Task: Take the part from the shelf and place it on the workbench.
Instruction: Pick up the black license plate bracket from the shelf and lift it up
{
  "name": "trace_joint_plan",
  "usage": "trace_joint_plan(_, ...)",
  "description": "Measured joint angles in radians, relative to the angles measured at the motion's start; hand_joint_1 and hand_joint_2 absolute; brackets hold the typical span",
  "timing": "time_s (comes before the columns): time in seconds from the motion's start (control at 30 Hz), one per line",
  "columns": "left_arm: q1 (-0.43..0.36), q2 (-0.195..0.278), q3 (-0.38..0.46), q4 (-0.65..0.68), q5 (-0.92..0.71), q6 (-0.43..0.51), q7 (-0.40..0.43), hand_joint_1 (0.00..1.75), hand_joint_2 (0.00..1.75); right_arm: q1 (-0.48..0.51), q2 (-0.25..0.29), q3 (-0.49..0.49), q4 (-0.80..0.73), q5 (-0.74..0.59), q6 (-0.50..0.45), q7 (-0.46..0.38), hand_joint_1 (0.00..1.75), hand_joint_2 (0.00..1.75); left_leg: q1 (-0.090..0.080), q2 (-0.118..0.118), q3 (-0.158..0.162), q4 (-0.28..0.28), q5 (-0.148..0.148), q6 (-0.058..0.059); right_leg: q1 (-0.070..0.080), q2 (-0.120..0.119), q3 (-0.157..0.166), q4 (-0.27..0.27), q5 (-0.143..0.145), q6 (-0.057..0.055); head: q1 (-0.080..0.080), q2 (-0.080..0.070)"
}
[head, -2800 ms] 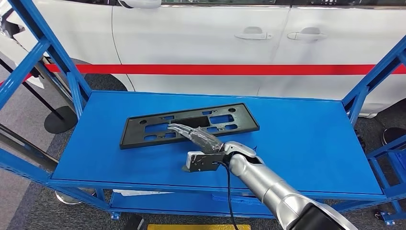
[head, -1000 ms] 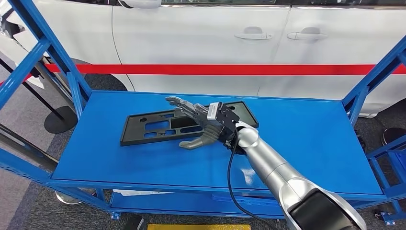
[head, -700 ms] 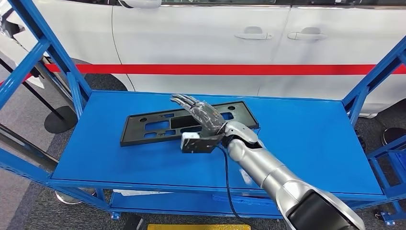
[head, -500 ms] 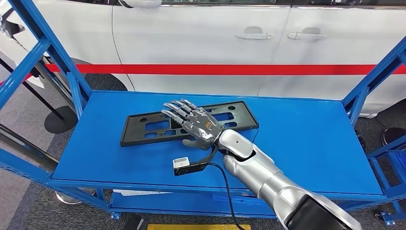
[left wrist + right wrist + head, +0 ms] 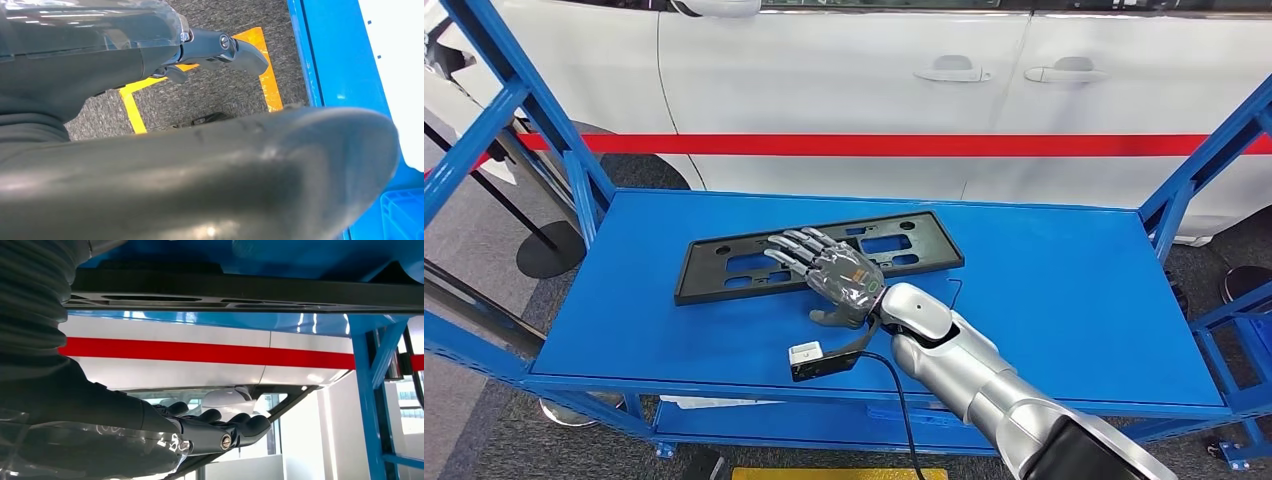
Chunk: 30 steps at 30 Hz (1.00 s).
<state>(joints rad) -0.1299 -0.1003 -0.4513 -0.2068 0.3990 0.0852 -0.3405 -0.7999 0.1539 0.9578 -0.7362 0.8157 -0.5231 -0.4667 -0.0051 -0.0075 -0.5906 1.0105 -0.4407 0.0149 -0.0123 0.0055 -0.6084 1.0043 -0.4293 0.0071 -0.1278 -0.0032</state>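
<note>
Partly hidden black part on blue shelf, right hand spread above it, holding nothing, contact unclear

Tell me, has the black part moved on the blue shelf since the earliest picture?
No. The black part lies at the same spot and angle on the blue shelf, judged against the shelf's back edge.

The robot's right hand, palm down with fingers spread, covers the middle of the flat black slotted plastic part, so contact between them cannot be judged. In the left wrist view, the blurred grey thumb hides most of the left hand, whose dark fingers look nearly straight.
</note>
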Motion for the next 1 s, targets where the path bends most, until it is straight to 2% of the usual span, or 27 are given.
trace_joint_plan(0.4, 0.0, -0.002, 0.0, 0.0, 0.0, 0.006, 0.0, 0.0, 0.0, 0.017, 0.009, 0.0, 0.037, 0.009, 0.004, -0.007, 0.0, 1.75, 0.0, 0.0, 0.0, 0.0, 0.0, 0.0, 0.0, 0.0, 0.0, 0.0, 0.0, 0.0, 0.0, 0.0)
trace_joint_plan(1.0, 0.004, -0.005, 0.0, 0.0, 0.007, 0.012, -0.009, 0.0, 0.0, 0.042, 0.014, -0.024, 0.122, 0.009, -0.039, -0.025, 0.0, 1.75, 0.0, 0.0, 0.0, 0.0, 0.0, 0.0, 0.0, 0.0, 0.0, 0.0, 0.0, 0.0, 0.0, 0.0)
